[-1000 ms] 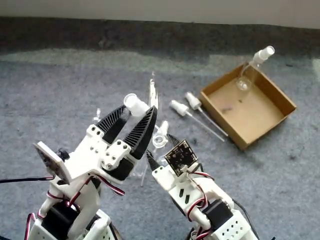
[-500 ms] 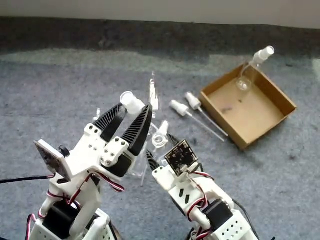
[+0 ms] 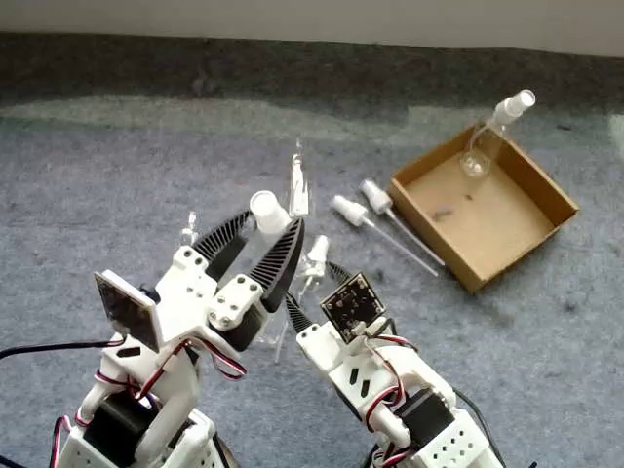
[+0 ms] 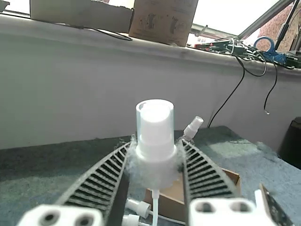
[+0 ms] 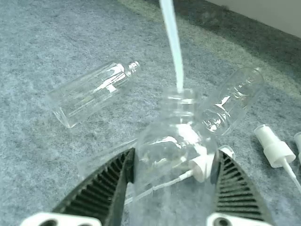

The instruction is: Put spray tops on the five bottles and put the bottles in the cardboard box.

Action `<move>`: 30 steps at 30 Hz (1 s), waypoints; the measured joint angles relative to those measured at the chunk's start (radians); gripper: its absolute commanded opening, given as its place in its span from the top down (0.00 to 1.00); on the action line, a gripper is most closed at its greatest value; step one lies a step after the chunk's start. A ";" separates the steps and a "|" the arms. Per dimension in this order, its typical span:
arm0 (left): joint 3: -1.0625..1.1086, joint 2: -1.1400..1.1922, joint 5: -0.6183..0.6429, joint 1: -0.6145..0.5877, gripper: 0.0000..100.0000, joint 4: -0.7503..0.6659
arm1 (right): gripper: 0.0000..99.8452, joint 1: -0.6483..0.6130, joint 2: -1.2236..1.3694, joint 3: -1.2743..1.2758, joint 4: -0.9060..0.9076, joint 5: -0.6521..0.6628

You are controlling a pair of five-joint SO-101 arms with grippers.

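grey carpet (image 3: 117, 175) is running under everything, with a ledge (image 4: 84, 30) sitting behind. your left claw (image 4: 155, 157) is clamping a top (image 4: 154, 125) near its base, and the tube (image 5: 171, 42) is hanging straight down. your right claw (image 5: 173, 159) is squeezing a bottle (image 5: 176, 136) upright by the body, leaving the neck (image 5: 179, 99) free. the tube tip is sitting right at the neck opening, seemingly just going in. the top is hovering well above the neck, not yet seated.

handling, my read: the bottle is looking like thin clear plastic and empty, so it's light, slick and squashy. you're wanting a mid-body hold with easy force, or it's going to oval out or twist in the jaws while you're pressing down. the top is small and rigid, so holding it by the base is working better than holding it by the head. the tube is thin and bendy and is going to buckle if you're coming down off-axis, so line up first.

the box (image 3: 487, 229) is sitting well off on the right arm's side, with one capped bottle (image 3: 483, 146) leaning on its far wall. two spare tops (image 3: 349, 210) are lying between the box and the claws. three loose bottles (image 5: 94, 92) are lying on their sides near the held one, and they're round, so likely rolling if nudged.
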 measured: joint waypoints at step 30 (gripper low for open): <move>0.000 -0.005 0.287 -0.281 0.94 0.031 | 0.79 0.000 0.000 0.000 0.002 0.000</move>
